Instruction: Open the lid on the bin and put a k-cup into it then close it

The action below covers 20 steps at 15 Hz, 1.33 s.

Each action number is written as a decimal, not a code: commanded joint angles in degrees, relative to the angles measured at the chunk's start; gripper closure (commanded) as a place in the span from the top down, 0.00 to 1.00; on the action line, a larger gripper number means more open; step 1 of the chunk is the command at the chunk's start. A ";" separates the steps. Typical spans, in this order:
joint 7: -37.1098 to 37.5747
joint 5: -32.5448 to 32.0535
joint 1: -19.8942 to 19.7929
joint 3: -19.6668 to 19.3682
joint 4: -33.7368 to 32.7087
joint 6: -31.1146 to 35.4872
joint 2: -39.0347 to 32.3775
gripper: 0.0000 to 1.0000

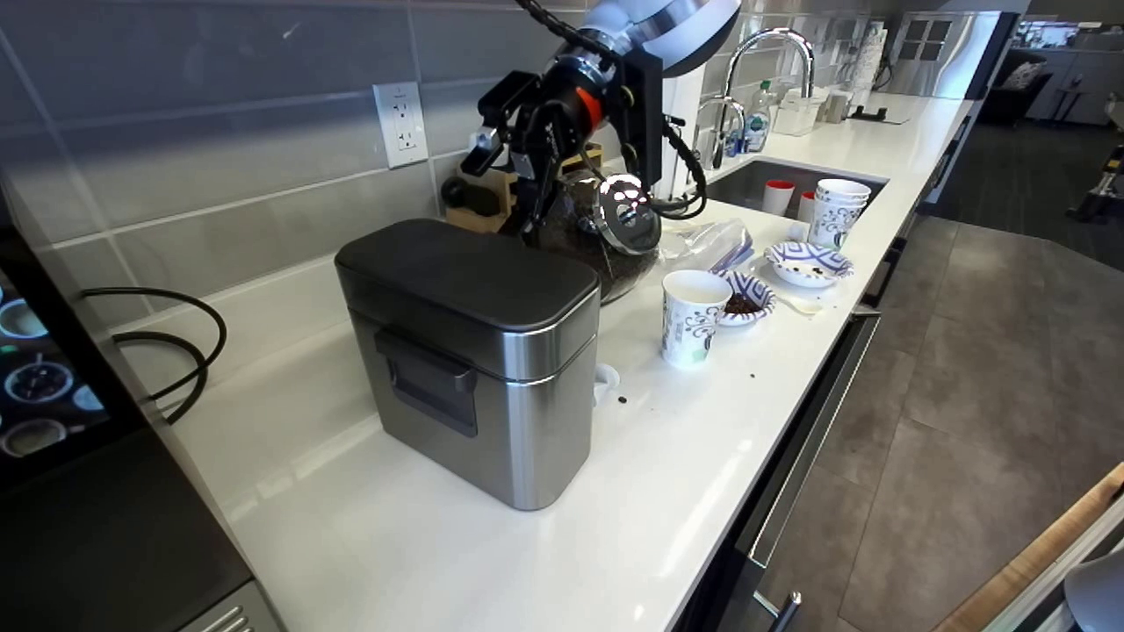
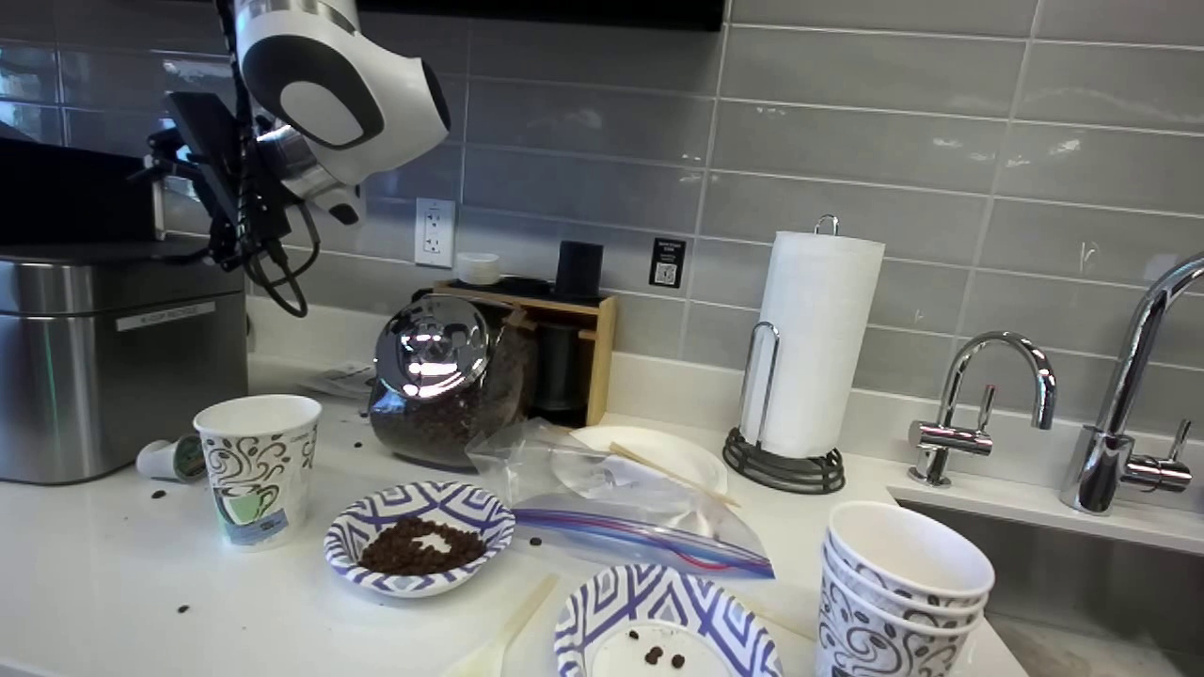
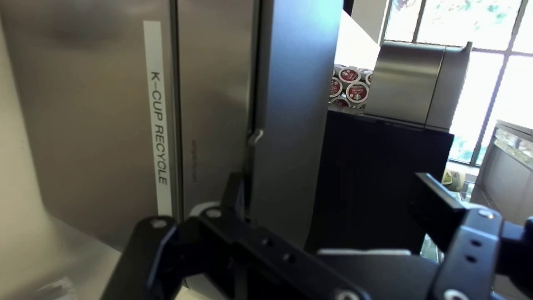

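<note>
The steel bin (image 1: 492, 412) stands on the counter, its dark grey lid (image 1: 465, 272) lying flat and closed. In the wrist view its side bears a "K-CUP RECYCLE" label (image 3: 158, 116). My gripper (image 3: 335, 196) is open and reaches in over the lid's end beside the wall. One finger (image 3: 233, 193) is close to the seam at the lid's edge; whether it touches cannot be told. The opposite finger stands well above the lid, with nothing gripped. A small white k-cup (image 2: 169, 459) lies on its side against the bin's foot, partly hidden in an exterior view (image 1: 604, 382).
A paper cup (image 2: 259, 470) stands near the k-cup. Behind it are a bowl of grounds (image 2: 420, 541) and a glass jar (image 2: 442, 376) with a chrome lid, below the arm. The tiled wall (image 1: 263, 158) backs the bin. A dark coffee machine (image 1: 88, 474) stands beyond the bin's other end.
</note>
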<state>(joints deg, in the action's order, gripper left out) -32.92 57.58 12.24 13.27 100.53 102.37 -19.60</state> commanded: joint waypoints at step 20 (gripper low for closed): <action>-0.73 0.01 1.35 1.74 -8.83 -7.70 -3.23 1.00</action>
<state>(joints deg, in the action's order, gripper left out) -35.15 58.73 12.55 14.48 95.18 97.12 -20.41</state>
